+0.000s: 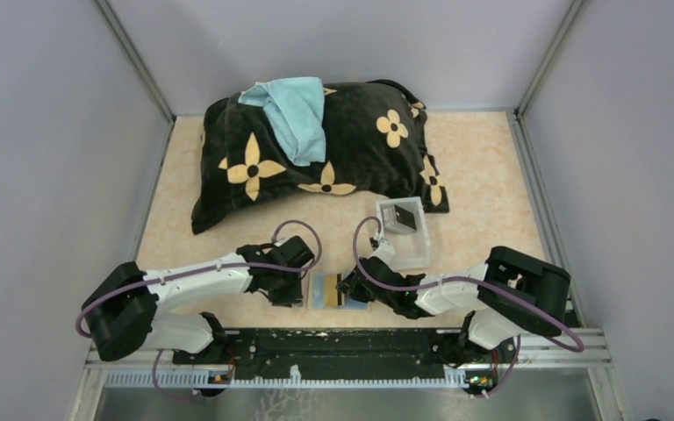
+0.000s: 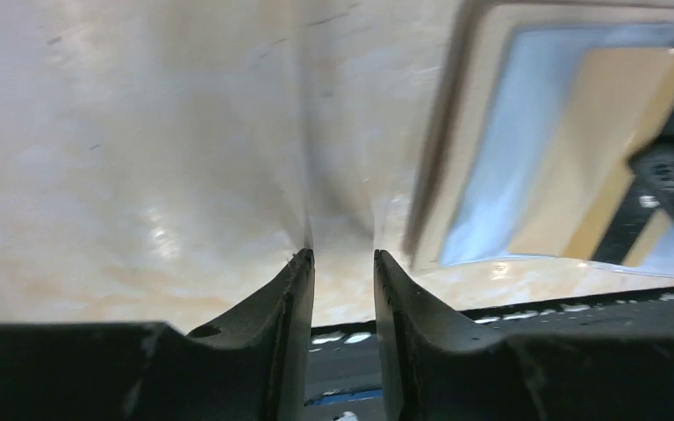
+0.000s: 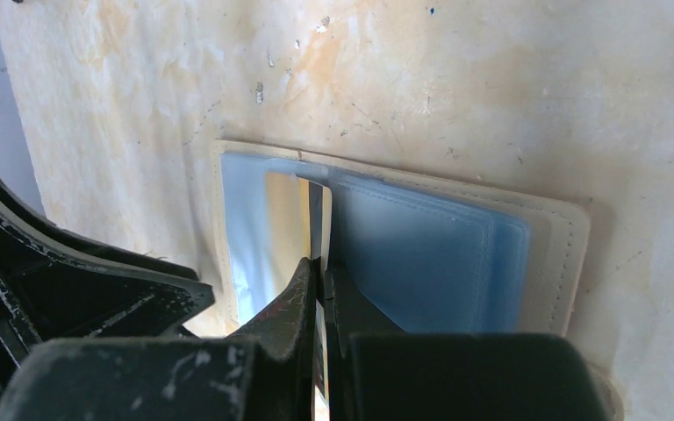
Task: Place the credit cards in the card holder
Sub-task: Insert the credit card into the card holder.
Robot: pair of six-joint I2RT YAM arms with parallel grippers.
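Observation:
The card holder (image 1: 332,290) lies open on the table between my two grippers, tan outside with a pale blue lining (image 3: 430,254). A gold-yellow surface (image 2: 579,149) shows in its left half. My right gripper (image 3: 323,267) is shut on the right edge of a gold-tan credit card (image 3: 316,219) with a black stripe, lying in the holder's left half. My left gripper (image 2: 340,256) is narrowly open with nothing between its fingers, low over the table just left of the holder (image 2: 456,175). A black card (image 1: 401,219) lies in the white tray.
A white open plastic tray (image 1: 414,250) stands just behind the right gripper. A black pillow with yellow flowers (image 1: 316,149) and a light blue cloth (image 1: 294,114) on it lie at the back. The black base rail (image 1: 342,342) runs along the near edge.

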